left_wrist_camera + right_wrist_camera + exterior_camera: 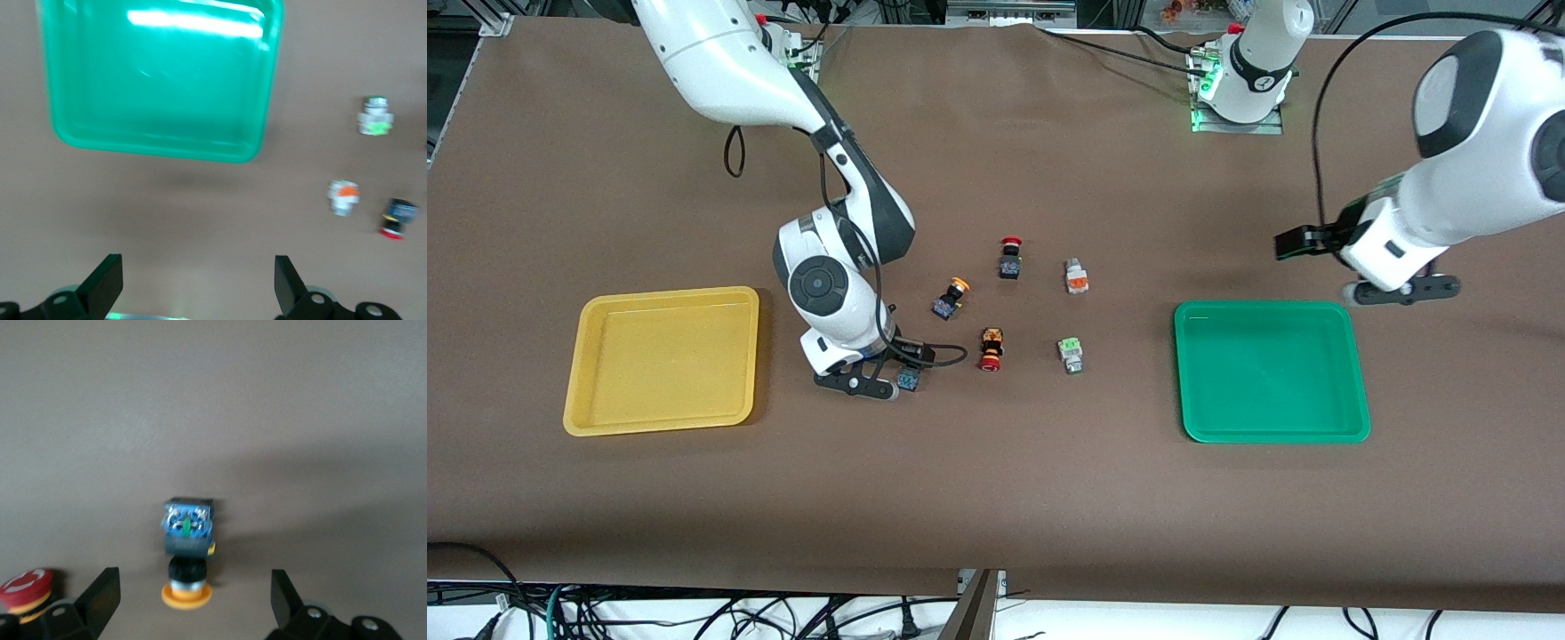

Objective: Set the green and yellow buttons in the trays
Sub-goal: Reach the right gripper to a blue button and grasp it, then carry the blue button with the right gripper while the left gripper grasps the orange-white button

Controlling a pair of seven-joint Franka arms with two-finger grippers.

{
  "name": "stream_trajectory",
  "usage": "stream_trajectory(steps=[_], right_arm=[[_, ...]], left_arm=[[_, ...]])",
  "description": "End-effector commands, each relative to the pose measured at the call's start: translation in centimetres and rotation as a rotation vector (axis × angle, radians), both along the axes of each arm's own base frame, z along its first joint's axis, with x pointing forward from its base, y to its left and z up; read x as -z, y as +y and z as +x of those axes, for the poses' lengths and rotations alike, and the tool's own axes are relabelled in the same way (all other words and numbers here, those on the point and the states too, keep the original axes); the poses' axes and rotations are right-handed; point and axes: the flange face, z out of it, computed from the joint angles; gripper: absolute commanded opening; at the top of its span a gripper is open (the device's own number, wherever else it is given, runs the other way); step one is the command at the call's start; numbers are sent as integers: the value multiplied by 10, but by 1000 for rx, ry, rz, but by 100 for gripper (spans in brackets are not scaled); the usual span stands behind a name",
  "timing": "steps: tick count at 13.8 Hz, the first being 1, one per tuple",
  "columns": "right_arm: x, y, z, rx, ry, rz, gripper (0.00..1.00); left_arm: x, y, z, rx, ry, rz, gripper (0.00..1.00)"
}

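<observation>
My right gripper [879,386] is open, low over the table beside the yellow tray [663,360]. A yellow-capped button with a blue-black body [908,380] lies on its side between the open fingers in the right wrist view [189,550], untouched. A second yellow-capped button [951,298], a pale grey button with an orange face [1077,276] and a pale grey button with a green face [1071,355] lie mid-table. My left gripper [1400,290] is open and empty, in the air beside the green tray [1272,373]. The left wrist view shows that tray [260,100] and both grey buttons [375,119], [343,195].
A red-capped black-bodied button [1010,256] lies farthest from the front camera. A red-capped orange-black button [991,348] lies next to the green-faced one and shows in the right wrist view [23,585]. Both trays hold nothing.
</observation>
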Motion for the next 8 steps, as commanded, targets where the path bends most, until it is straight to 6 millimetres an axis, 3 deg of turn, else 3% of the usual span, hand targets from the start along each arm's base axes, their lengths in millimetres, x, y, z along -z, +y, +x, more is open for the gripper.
stream_trajectory(steps=[1, 4, 5, 7, 8], right_arm=[[15, -1, 8, 14, -33, 13, 100], [36, 10, 3, 2, -57, 24, 98], [38, 11, 3, -1, -65, 28, 80], [40, 16, 0, -11, -66, 27, 27], [39, 16, 1, -17, -68, 27, 3]], left_arm=[[32, -39, 5, -74, 67, -68, 100], [69, -93, -3, -128, 54, -55, 100], [84, -107, -10, -127, 35, -56, 100], [108, -144, -32, -102, 7, -54, 100], [110, -159, -43, -96, 10, -42, 100]])
